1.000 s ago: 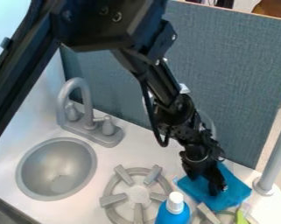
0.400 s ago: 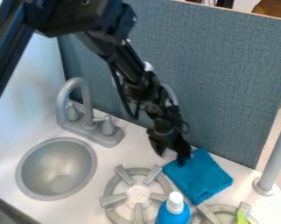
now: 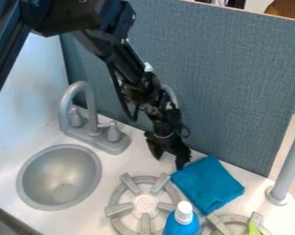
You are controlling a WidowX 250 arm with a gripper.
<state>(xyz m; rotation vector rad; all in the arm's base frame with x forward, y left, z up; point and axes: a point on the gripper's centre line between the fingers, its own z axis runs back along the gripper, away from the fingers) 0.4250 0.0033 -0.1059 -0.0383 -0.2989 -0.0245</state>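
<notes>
The black, angular metal-and-plastic robot arm point(image 3: 126, 59) has a bulky upper housing point(image 3: 63, 16), small pale screws point(image 3: 123, 41), a slack black cable point(image 3: 117, 87), a small white patch point(image 3: 148, 67) and a black two-finger gripper point(image 3: 169, 160).

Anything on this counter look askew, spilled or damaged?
I see no spill or damage. The blue cloth lies askew, one corner close to the left burner, and a bright green item, cut off by the picture's lower edge, is at the right burner, seemingly an odd spot.

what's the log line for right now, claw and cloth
claw: open, empty | at: cloth's edge | cloth: on counter, near burner | bottle: near burner
</notes>
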